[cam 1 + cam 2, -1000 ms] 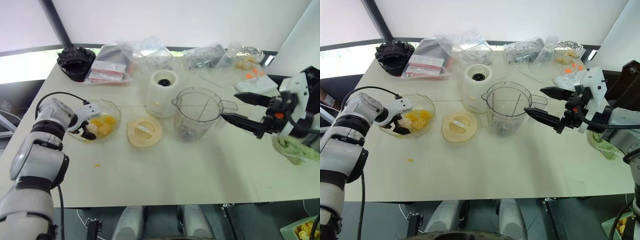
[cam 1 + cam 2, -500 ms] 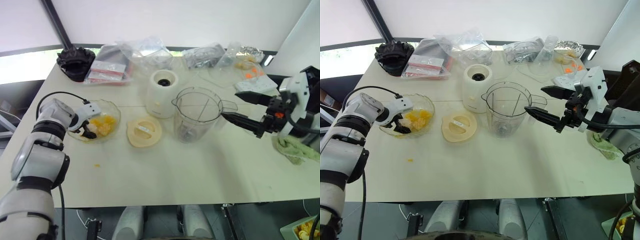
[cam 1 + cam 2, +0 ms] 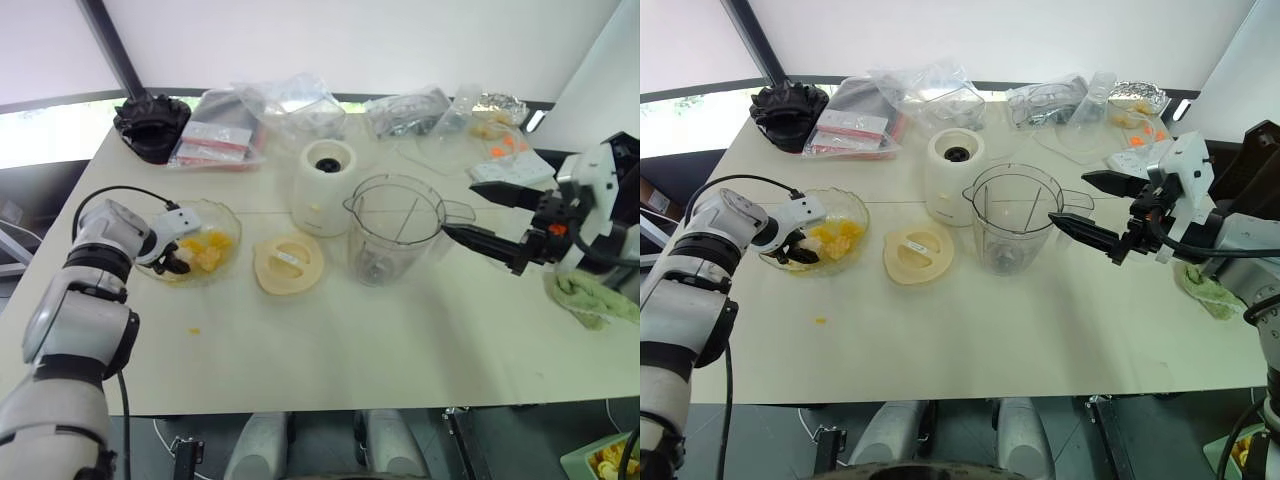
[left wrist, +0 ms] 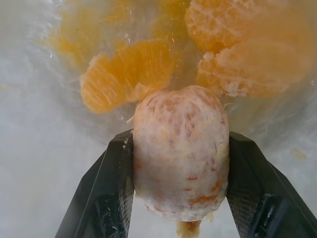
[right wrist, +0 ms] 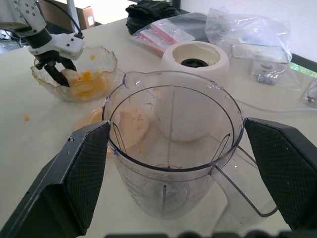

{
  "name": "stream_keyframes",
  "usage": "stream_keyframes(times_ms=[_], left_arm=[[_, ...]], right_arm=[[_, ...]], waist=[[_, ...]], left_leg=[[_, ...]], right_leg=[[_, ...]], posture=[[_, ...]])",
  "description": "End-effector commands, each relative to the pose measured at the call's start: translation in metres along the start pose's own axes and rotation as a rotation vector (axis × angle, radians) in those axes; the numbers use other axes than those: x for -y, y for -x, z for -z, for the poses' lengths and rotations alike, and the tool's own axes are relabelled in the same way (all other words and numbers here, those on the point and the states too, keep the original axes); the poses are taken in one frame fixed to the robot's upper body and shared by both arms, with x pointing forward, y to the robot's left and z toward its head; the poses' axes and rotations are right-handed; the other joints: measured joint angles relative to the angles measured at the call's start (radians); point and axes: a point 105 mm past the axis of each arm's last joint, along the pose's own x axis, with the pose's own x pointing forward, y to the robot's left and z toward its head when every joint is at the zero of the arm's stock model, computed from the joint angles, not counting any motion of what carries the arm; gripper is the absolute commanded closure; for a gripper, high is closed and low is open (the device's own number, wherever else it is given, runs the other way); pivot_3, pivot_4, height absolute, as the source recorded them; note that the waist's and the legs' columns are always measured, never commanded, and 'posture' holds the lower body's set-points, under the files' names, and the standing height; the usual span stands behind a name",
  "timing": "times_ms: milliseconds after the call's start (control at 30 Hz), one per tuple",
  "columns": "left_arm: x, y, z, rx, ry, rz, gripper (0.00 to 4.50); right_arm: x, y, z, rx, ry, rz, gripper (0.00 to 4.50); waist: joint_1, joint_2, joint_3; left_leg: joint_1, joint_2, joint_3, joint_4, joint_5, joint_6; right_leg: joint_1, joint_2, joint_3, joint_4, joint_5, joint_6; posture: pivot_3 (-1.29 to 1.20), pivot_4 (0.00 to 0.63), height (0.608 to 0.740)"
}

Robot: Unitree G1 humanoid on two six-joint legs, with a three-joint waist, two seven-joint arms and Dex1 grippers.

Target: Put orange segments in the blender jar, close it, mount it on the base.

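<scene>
Between left end effector [image 4: 181, 198] fingers — orange segment [image 4: 181, 151] (pinched, over dish [image 3: 225, 215]).

Soft, even daylight fills the scene, strongest from the bright strip beyond the bench's [image 3: 330, 340] far left corner, which is washed out to near white. Shadows on the bench are faint and diffuse. The jar [image 3: 394, 228] shows small pale glints on its rim. In the left wrist view, the segment [image 4: 181, 151] between the fingers [image 4: 111, 191] is sharp, while the segments [image 4: 130, 74] beyond it are only a little softer. The right wrist view is crisp at the jar, softer toward the far bags [image 5: 257, 37].
</scene>
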Motion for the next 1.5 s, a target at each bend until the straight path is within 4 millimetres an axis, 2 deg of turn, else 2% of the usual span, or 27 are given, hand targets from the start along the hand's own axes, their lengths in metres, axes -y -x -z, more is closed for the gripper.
stream_keyframes(times_ms=[33,867,900,1300,1433,1500], left_arm=[[0.006,-0.008,0.012,-0.033,0.016,0.018,2.11],[0.006,-0.009,0.015,-0.015,0.031,0.008,2.11],[0.005,-0.009,0.014,-0.016,0.03,-0.001,2.55],[0.004,-0.009,0.014,-0.014,0.03,-0.009,2.55],[0.001,-0.005,0.013,0.006,0.053,-0.02,2.55],[-0.007,0.004,0.005,0.059,0.099,-0.041,2.55]], right_arm=[[-0.001,0.0,-0.011,0.037,0.039,-0.005,0.0],[0.0,-0.004,-0.011,0.034,0.04,-0.016,0.0],[0.0,-0.004,-0.011,0.034,0.041,-0.016,0.0],[0.0,-0.004,-0.011,0.036,0.041,-0.012,0.0],[-0.001,-0.004,-0.011,0.036,0.041,-0.013,0.0],[-0.001,-0.004,-0.011,0.037,0.04,-0.013,0.0]], waist=[[0.0,0.0,0.0],[-0.001,0.002,-0.002],[-0.001,0.002,-0.002],[0.0,0.003,-0.002],[0.0,0.004,-0.002],[0.0,0.003,-0.002]], left_leg=[[0.0,0.0,0.0,0.0,0.0,0.0],[0.0,0.0,0.0,0.0,0.0,0.0],[0.0,0.0,0.0,0.0,0.0,0.0],[0.001,0.0,0.0,0.0,0.0,0.0],[0.001,0.0,0.0,0.0,0.0,0.0],[0.001,0.0,0.0,0.0,0.0,0.0]], right_leg=[[0.0,0.0,0.0,0.0,0.0,0.0],[0.0,0.0,0.0,0.0,0.0,0.0],[0.0,0.0,0.0,0.0,0.0,0.0],[0.001,0.0,0.0,0.0,0.0,0.0],[0.001,0.0,0.0,0.0,0.0,0.0],[0.001,0.0,0.0,0.0,0.0,0.0]], posture=[[0.0,0.15,0.74],[0.0,0.15,0.74],[0.0,0.15,0.74],[0.0,0.15,0.74],[0.0,0.15,0.74],[0.0,0.15,0.74]])
